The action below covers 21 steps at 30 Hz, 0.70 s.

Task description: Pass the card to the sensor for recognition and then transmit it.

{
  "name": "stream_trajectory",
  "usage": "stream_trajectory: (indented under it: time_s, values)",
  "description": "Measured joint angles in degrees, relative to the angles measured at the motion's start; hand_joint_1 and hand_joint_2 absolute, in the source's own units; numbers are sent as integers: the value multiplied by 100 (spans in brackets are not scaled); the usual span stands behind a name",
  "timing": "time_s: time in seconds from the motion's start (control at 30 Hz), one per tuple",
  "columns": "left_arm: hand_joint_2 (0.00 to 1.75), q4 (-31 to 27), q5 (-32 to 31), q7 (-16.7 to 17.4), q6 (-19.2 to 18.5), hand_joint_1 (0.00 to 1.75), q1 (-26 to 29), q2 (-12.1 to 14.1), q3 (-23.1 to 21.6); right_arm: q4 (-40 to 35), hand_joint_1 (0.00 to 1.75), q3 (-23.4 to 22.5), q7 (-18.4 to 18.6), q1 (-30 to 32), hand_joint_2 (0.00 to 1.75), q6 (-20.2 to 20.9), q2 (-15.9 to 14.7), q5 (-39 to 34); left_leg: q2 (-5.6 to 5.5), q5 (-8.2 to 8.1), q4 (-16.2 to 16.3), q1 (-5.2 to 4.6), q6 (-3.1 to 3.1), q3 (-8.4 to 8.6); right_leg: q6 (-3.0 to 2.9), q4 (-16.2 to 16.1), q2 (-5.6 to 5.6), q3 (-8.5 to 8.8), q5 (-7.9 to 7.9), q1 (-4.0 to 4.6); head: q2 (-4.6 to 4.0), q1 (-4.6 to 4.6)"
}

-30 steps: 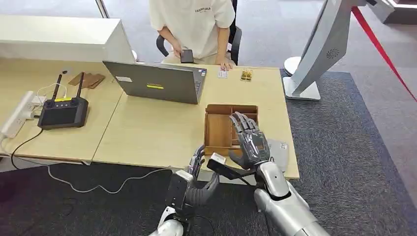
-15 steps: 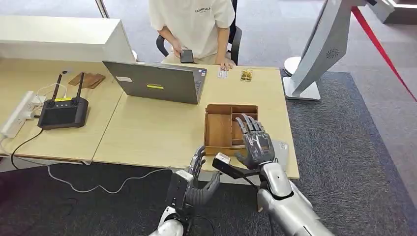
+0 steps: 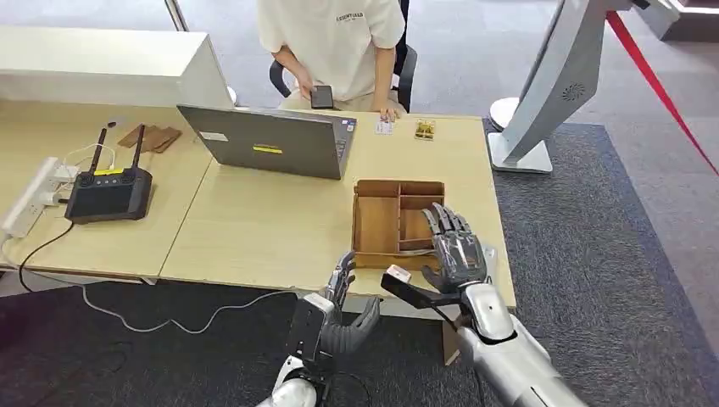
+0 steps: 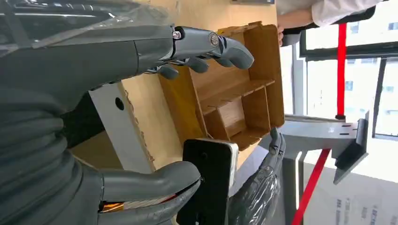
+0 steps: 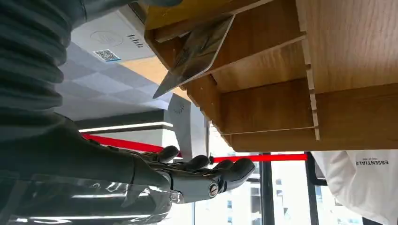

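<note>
Far off to the left of the left hand [image 3: 343, 312], on the table [image 3: 254, 229], lie a white power strip [image 3: 30, 202] and a black remote with two aerials [image 3: 108, 192]. Beyond that hand stands a grey laptop [image 3: 271, 140], its lid turned toward the robot. Behind the laptop sits a person in a pale shirt [image 3: 332, 34] holding a phone [image 3: 321, 96].

Between the two hands, just ahead of them, sits a wooden tray with dividers [image 3: 377, 222]. Its right wall stands between the right hand [image 3: 458, 253] and the tray's compartments. Beneath that hand's outer side a grey sensor pad [image 3: 487, 256] lies at the table's edge. Off past the right hand a white stand [image 3: 551, 85] rises from the carpet.

Raised at the table's front edge, the left hand has its palm turned inward, fingers pointing up, holding nothing. The right hand reaches over the table's near edge, palm down, its fingers [image 5: 202, 173] straight and spread.

A thin, silvery card [image 5: 195, 49] tilts up out of the tray's near compartment, just beside the right hand's thumb side. Whether the thumb is pressing on the card cannot be told.
</note>
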Motion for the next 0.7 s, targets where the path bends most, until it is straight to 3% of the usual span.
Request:
stream_trajectory:
  time_s: [0.67, 0.7]
  values:
    - [175, 0, -85, 9, 24, 0, 3, -2, 0, 297, 5, 0, -85, -125, 175, -160, 13, -63, 0, 0, 0, 0, 0, 0, 0, 0, 0, 1, 0, 0, 0, -2]
    - [175, 0, -85, 9, 26, 0, 3, -2, 0, 304, 129, 0, -87, -134, 175, -153, 20, -63, 0, 0, 0, 0, 0, 0, 0, 1, 0, 1, 0, 0, 0, 0]
